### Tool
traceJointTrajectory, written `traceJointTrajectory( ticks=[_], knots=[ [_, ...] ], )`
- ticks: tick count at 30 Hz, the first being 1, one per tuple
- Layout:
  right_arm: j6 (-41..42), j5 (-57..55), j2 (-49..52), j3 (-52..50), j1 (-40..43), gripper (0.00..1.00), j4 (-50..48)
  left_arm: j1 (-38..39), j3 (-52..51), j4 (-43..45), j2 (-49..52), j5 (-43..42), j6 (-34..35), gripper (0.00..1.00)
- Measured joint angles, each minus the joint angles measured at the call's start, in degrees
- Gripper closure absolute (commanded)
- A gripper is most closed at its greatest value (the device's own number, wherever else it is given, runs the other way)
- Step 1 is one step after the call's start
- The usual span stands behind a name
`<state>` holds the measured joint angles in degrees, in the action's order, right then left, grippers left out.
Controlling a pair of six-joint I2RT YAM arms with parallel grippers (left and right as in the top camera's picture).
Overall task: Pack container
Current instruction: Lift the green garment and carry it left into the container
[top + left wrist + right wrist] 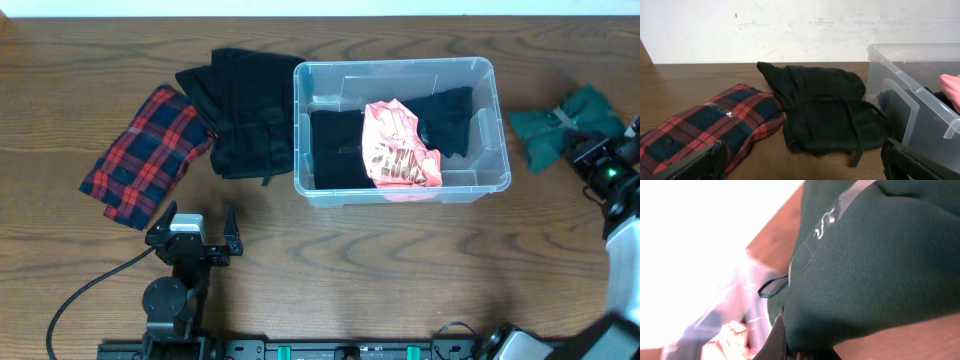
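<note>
Saw right claw (578, 152) pinched tight on green cloth (548, 130): soft, light, floppy, best grabbed at a thick fold. Saw left claw (197, 226) wide apart. Found bin (400, 66) left of right claw.

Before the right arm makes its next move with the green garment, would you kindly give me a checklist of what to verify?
1. Right claw shut on the green garment: ok; the wrist view shows cloth pressed against its finger.
2. Green garment lifted off the table: ok; it is held up beside the container's right end.
3. Room in the container: ok; bare floor shows beside the pink garment and black garment.
4. Path to the container: ok; only bare table lies between.
5. Left claw out of the way: ok; it is open, near the table's front, apart from the container.
</note>
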<state>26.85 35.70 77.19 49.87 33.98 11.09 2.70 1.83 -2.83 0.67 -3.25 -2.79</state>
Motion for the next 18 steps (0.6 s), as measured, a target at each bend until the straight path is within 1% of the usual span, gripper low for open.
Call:
traceJointTrajectory(
  ticks=[6,9,13,18],
  knots=[
    [-2.7,0.6,-12.0,0.0,-8.1,0.99,0.6,0.0,0.0,0.0,0.0,0.0,0.0,0.02],
    [-5.9,0.9,-17.3,0.0,-14.8,0.99,0.8,0.0,0.0,0.0,0.0,0.0,0.0,0.02],
    [-10.3,0.8,-20.4,0.1,-23.0,0.99,4.0,0.0,0.0,0.0,0.0,0.0,0.0,0.02],
    [-15.2,-1.5,-19.0,0.1,-30.2,0.99,11.5,0.0,0.0,0.0,0.0,0.0,0.0,0.02]
  ],
)
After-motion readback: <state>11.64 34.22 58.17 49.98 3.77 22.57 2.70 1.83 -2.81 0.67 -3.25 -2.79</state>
